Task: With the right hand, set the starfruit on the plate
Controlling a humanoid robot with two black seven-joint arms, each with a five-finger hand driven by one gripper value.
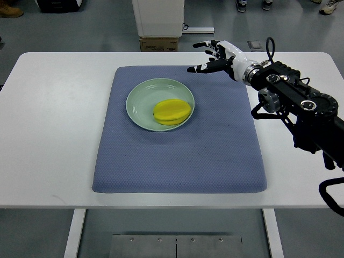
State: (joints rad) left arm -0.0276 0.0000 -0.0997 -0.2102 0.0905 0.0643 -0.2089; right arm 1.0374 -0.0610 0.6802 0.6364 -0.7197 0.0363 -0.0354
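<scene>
Fingers (207, 55) of the right hand (217, 56) spread empty; ridged yellow starfruit (172, 112) lies on glossy round plate (141, 99)

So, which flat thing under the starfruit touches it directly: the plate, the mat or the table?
The pale green plate: the yellow starfruit lies in it. The blue mat is under the plate, the white table under the mat.
</scene>
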